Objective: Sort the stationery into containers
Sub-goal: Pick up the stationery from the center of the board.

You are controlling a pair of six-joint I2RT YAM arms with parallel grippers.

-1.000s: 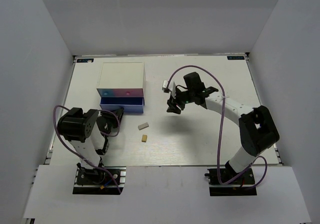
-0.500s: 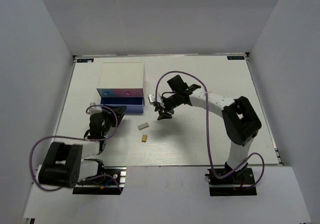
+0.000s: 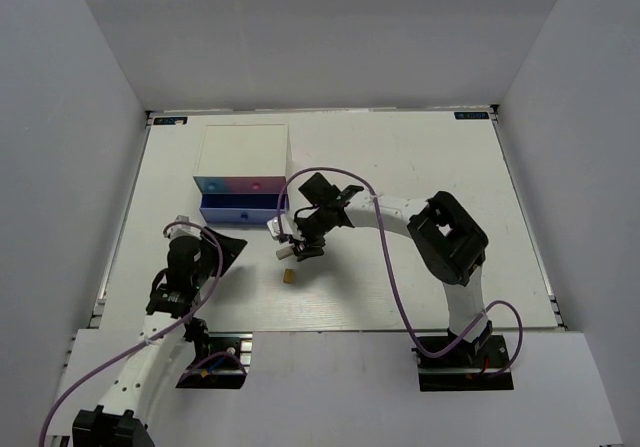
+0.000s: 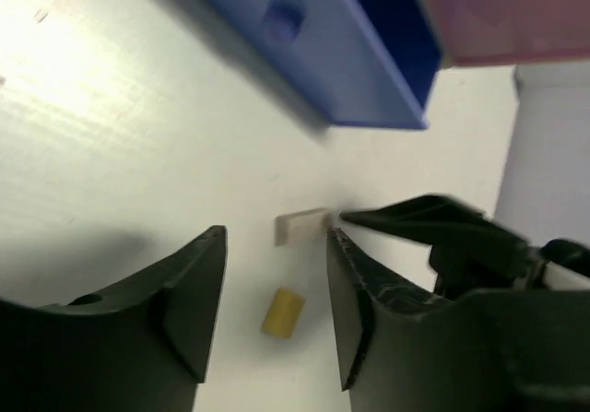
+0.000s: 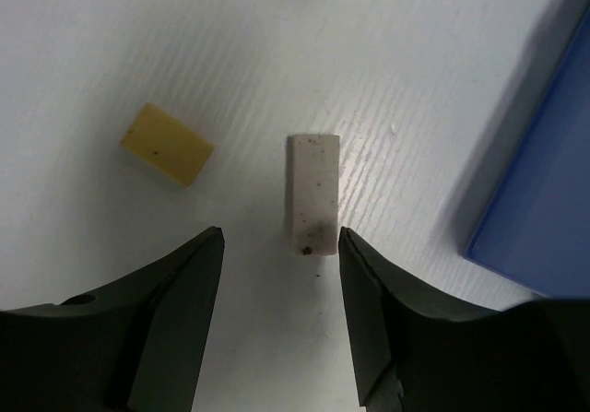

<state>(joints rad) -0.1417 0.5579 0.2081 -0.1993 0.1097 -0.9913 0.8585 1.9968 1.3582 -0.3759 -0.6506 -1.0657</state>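
The grey-white eraser [image 5: 312, 191] lies on the table just ahead of my right gripper [image 5: 279, 239], which is open and empty, the eraser's near end close to its right finger. The tan eraser [image 5: 167, 144] lies to its left. In the top view the right gripper [image 3: 298, 251] hovers over the grey-white eraser, with the tan eraser [image 3: 288, 276] just in front. My left gripper [image 3: 230, 243] is open and empty, left of both erasers. Its wrist view shows the gripper [image 4: 275, 239], the grey-white eraser [image 4: 300, 228] and the tan eraser [image 4: 282, 312]. No markers show.
The white-topped drawer box [image 3: 243, 149] stands at the back left. Its lowest blue drawer [image 3: 243, 207] is pulled open, close behind both grippers; it also shows in the left wrist view [image 4: 369, 52] and the right wrist view [image 5: 544, 209]. White walls enclose the table.
My right arm has swung left and back, bringing its open gripper down over the grey-white eraser. My left arm has changed its pose; its gripper stays in front of the drawer.
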